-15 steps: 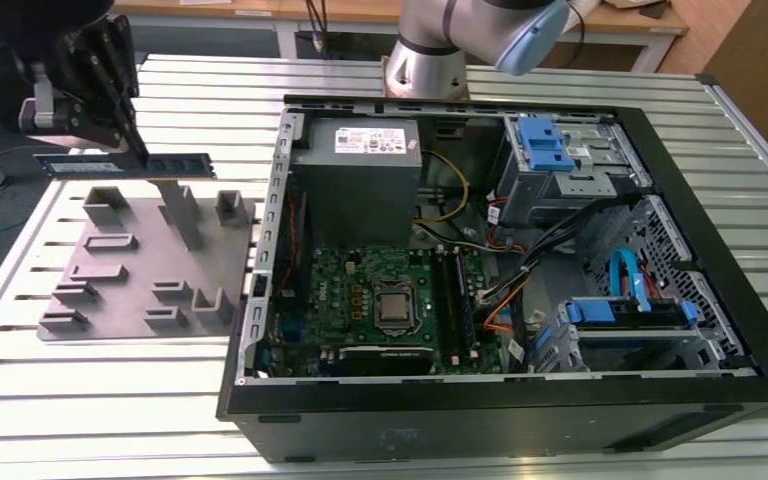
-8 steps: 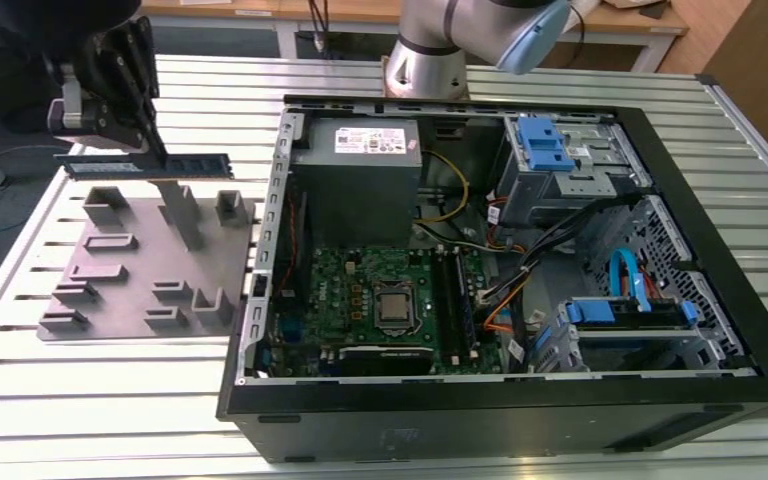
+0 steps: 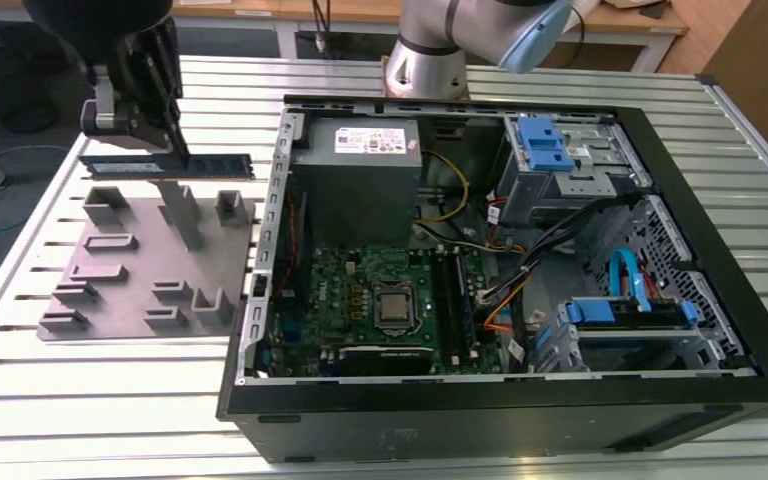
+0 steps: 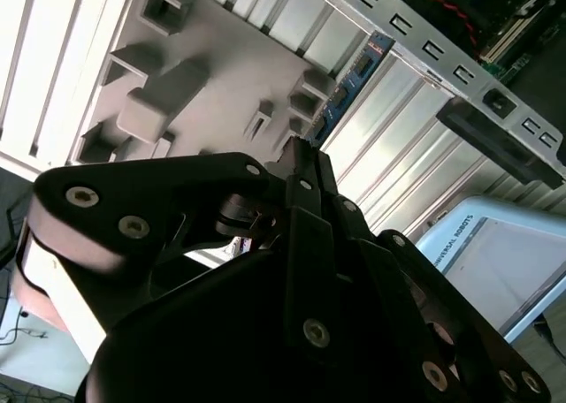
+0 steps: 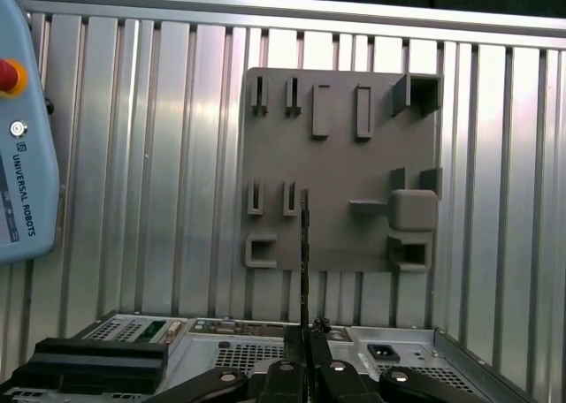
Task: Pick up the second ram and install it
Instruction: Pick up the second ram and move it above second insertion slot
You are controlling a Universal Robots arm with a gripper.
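Gripped the ram (image 3: 224,165) near mid-length in the gripper (image 3: 171,152), fingers (image 5: 294,354) drawn narrow against its two faces. Held it with the long edge level above the grey fixture (image 3: 144,270) on the tabletop (image 3: 91,400), only a small gap from the open case (image 3: 491,400) on the exterior view's right. Not yet anywhere near the motherboard (image 3: 344,285).

Called, by judgement, for a firm and even pinch, the stick kept level and untwisted. Needed height enough to pass the fixture's posts and the case wall. Needed too the contact edge down and the length lined up with the slots (image 3: 458,300) before any press. Risked a skewed stick in the fingers from any knock on the way.

Gave, in the exterior view, the stick's full length, its height over the fixture and its gap to the case. Turned the ram edge-on in the first wrist view, a thin dark line running straight out from between the fingers across the fixture's pockets, good for judging twist. Offered in the second wrist view a bluish strip beyond the fingertips, probably the ram's far end, beside the fixture and near the case's metal edge.
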